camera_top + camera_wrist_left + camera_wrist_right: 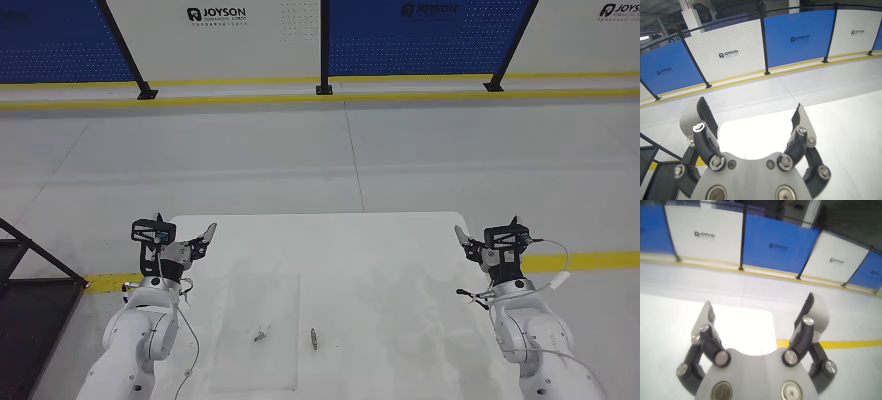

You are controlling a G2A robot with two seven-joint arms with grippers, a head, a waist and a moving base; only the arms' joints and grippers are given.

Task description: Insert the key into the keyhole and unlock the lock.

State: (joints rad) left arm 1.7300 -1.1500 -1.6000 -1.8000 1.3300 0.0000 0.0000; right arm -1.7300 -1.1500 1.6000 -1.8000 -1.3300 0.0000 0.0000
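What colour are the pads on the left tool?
The pads are black and ribbed, clearest in the left wrist view.

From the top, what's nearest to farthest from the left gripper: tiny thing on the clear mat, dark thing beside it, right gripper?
1. tiny thing, on the clear mat, closest to the left gripper.
2. dark thing, just past the mat's edge.
3. right gripper, across the table.

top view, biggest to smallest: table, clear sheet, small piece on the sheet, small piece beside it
1. table
2. clear sheet
3. piece on the sheet and piece beside the sheet: both tiny and alike, no ranking
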